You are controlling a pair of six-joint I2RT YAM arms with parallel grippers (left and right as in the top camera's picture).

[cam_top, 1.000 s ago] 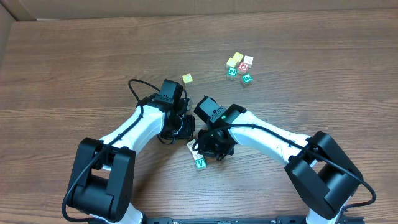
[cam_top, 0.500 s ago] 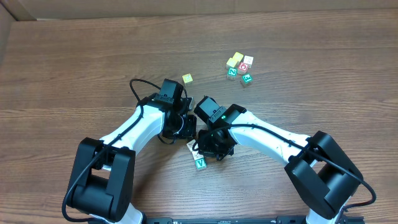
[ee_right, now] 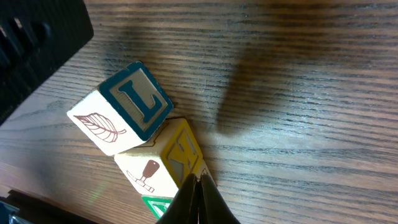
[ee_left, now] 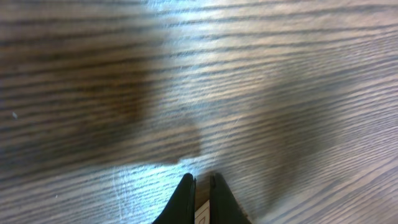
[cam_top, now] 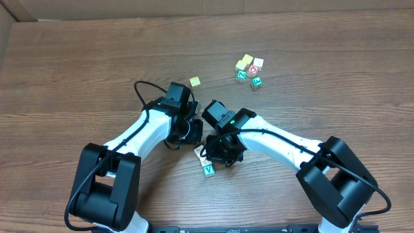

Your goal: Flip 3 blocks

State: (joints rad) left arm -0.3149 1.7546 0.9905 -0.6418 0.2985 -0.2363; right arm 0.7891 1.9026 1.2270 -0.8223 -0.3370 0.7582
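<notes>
Finding: nothing has changed over the last second. Both arms, and every cube in the overhead view, sit exactly where they were.

Position: the three blocks lie bunched on the wooden surface, under the two wrists where the arms meet.
- The L block shows a leaf on top and an L on its side. It touches the mallet block.
- The mallet block shows a yellow letter on its side.
- The green block sits just beside these two, on the near side.

Fingers:
- The left fingers are clenched over bare wood. A white sliver shows low between them, and I cannot tell what it is.
- The right fingers are clenched to a single point, grasping nothing. Their tip is at the edge of the mallet block's yellow face. I cannot tell whether it touches.

Elsewhere: a lone yellow cube and a cluster of cubes lie well apart from the work.

Assessment: the standstill suggests a pause before a push. With the fingers closed, a tipping nudge looks more likely than a pick-up. How many of the three blocks are already flipped cannot be confirmed. The tight bunching risks disturbing a neighbouring block.
</notes>
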